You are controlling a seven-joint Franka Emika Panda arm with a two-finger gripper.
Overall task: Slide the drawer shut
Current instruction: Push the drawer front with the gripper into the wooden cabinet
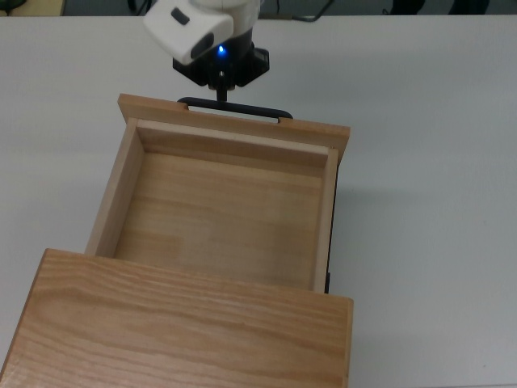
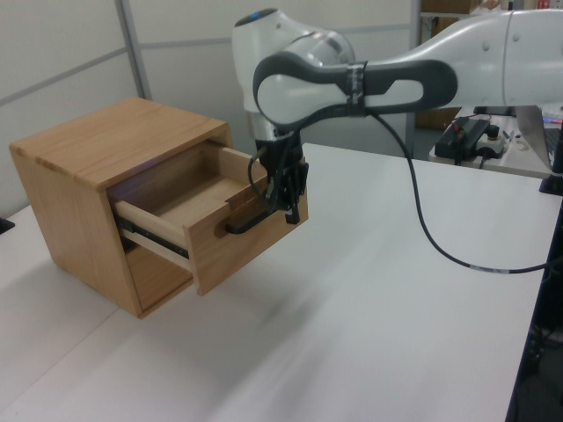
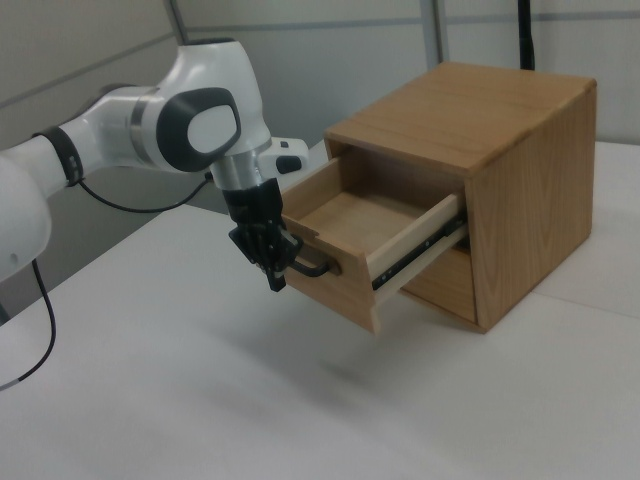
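The drawer (image 1: 218,214) stands pulled far out of the wooden cabinet (image 1: 186,323), and its light-wood tray holds nothing. A black bar handle (image 1: 250,108) runs across its front panel (image 2: 255,242). My gripper (image 1: 220,94) is shut with nothing between its fingers, and it points down at the handle's left part in the top view. In the left view the gripper (image 2: 291,209) hangs right in front of the handle (image 2: 251,221). The right view has the gripper (image 3: 275,275) at the handle (image 3: 312,268), touching it or just short of it.
The cabinet (image 3: 480,110) sits on a white table (image 2: 378,308). A closed lower front (image 3: 440,285) lies under the open drawer. A black cable (image 2: 422,229) hangs from my arm. A desk with equipment (image 2: 475,136) stands behind the table at the left view's right.
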